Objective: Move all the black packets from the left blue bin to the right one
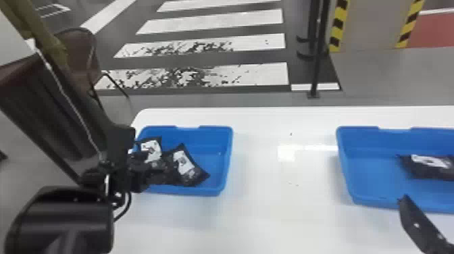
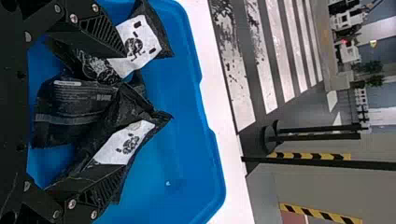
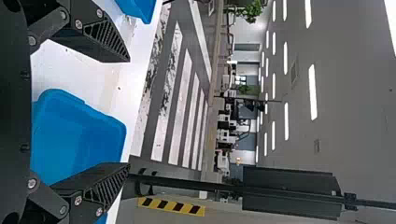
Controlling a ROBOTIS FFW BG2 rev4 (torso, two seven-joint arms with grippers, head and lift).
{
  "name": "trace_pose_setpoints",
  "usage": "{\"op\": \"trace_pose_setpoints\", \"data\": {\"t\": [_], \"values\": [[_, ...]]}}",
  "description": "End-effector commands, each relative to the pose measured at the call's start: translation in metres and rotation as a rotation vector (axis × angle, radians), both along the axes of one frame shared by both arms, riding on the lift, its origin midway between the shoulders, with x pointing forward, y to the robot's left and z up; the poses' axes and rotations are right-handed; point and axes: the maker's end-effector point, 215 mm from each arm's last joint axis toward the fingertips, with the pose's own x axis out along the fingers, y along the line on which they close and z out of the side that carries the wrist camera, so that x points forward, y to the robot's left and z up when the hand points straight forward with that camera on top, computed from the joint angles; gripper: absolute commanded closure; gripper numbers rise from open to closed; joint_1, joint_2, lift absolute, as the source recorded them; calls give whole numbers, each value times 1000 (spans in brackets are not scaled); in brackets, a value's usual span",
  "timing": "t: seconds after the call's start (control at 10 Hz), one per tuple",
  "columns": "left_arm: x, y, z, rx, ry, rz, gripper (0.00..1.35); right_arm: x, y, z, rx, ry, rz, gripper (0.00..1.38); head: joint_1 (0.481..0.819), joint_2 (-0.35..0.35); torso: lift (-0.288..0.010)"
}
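Left gripper [image 1: 145, 170] at left blue bin [image 1: 216, 128], fingers apart, black packets [image 1: 189, 169] between and beneath; contact unclear. Packets overlap, crowding one another. Left arm [image 1: 118, 145] hides bin's outer side in head view. Right gripper [image 1: 419, 224], fingers apart, near right blue bin [image 1: 346, 169], which holds single packet [image 1: 432, 167]. White table [image 1: 287, 216] under bins; black post [image 1: 317, 67], striped floor [image 1: 236, 72] beyond.
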Motion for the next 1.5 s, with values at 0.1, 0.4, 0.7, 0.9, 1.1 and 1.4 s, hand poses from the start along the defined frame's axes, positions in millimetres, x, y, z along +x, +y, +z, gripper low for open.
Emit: {"op": "trace_pose_setpoints", "data": {"t": [0.1, 0.4, 0.7, 0.9, 1.1, 1.4], "values": [[36, -11, -22, -21, 45, -22, 214, 2, 1, -8, 27, 17, 3, 251, 695, 192, -140], [52, -39, -35, -69, 69, -73, 325, 3, 5, -16, 59, 35, 11, 251, 695, 157, -140], [48, -43, -41, -74, 83, -81, 1122, 2, 5, -23, 83, 54, 9, 251, 695, 137, -140], [44, -39, -45, -58, 100, -71, 1176, 3, 5, -28, 98, 65, 10, 251, 695, 137, -140], [43, -34, -45, -34, 92, -76, 1214, 3, 5, -31, 105, 73, 14, 251, 695, 143, -140], [39, -16, 18, -4, -41, -53, 1214, 4, 7, -30, 123, 73, 16, 251, 695, 151, -140]]}}
